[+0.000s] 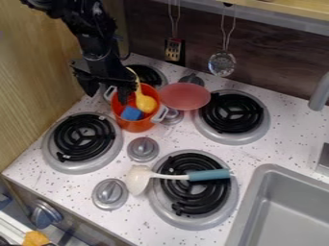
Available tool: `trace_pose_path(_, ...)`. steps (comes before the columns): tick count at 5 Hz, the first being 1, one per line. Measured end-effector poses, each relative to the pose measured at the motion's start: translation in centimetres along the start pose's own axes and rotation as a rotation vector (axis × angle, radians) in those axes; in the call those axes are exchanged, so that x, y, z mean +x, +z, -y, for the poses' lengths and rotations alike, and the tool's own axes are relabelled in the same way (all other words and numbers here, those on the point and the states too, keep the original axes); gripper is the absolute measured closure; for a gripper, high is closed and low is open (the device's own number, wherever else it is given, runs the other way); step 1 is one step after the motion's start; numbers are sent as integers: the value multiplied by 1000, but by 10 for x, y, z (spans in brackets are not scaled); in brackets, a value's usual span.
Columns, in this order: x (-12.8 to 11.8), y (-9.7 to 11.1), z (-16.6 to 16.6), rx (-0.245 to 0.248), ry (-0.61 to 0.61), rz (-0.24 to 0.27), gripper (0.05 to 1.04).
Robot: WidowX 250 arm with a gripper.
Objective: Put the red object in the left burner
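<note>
The black gripper (108,95) hangs at the upper left over the left side of the red pot (133,126). Its fingers are apart, one outside the pot and one over its opening, with the pot's left grey handle (110,93) between them. Inside the pot are a blue block (132,114) and a yellow spoon (146,103). A pinkish-red plate (185,96) lies close to the pot's right side. The front left burner (83,139) is bare; the back left burner (145,75) is partly hidden behind the arm and pot.
A white ladle with a blue handle (208,175) lies across the front right burner (193,190). The back right burner (233,115) is bare. Grey knobs (143,149) stand between burners. A sink (283,211) is at the lower right; a wooden wall (45,72) bounds the left.
</note>
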State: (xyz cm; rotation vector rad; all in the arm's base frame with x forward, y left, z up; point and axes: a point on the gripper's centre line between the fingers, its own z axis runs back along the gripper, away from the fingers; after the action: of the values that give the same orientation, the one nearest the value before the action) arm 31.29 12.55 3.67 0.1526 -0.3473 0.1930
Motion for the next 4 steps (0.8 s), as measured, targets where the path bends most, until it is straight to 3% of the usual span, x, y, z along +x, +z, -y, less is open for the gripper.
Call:
trace_pose_path(1, -6, -7, 2, -4, 11, -33, 83)
trace_pose_path(2, -4, -21, -4, 29, 148, -103, 83)
trace_pose_path(4, 1, -36, -14, 98, 273, -76, 83)
